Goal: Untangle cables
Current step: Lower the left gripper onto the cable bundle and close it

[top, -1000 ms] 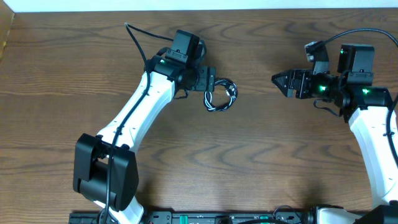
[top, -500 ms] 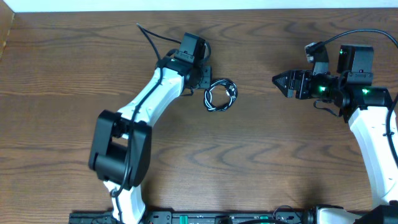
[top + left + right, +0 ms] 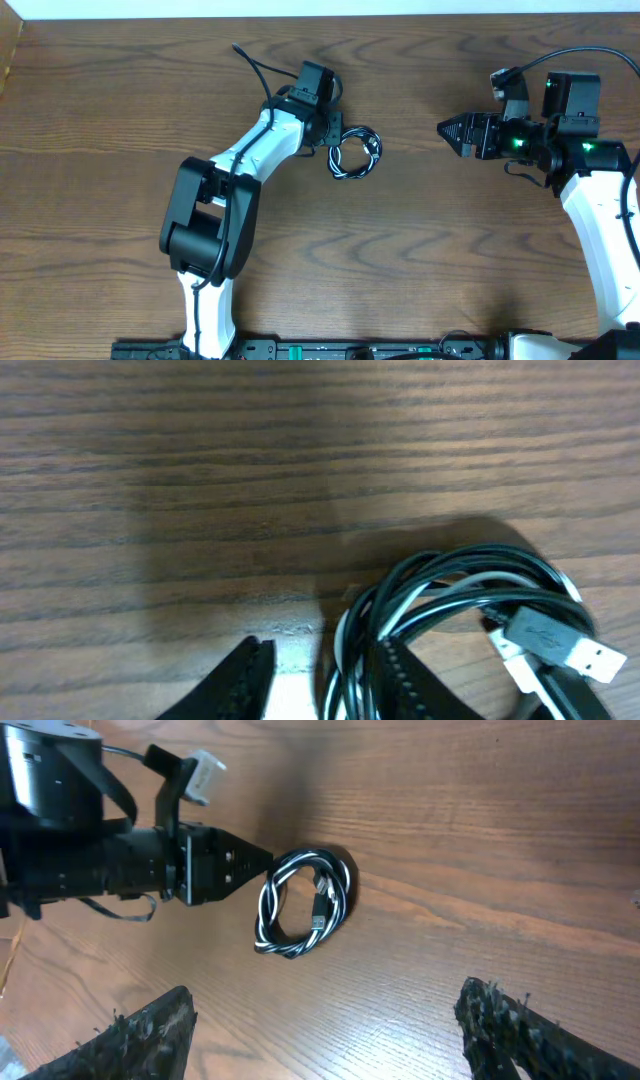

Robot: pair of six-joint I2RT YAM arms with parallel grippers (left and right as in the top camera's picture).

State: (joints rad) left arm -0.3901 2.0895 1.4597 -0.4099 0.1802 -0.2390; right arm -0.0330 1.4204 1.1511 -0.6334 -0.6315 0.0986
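Straddling the coil's near edge, the left gripper (image 3: 337,135) stands partly closed around the black and white cables (image 3: 355,155) on the table (image 3: 400,250), with a firm pinch unconfirmed. The bundle looks light, limp and slippery, best taken at bunched strands, not plugs (image 3: 560,645). Well apart, the right gripper (image 3: 442,128) hangs wide open, empty.
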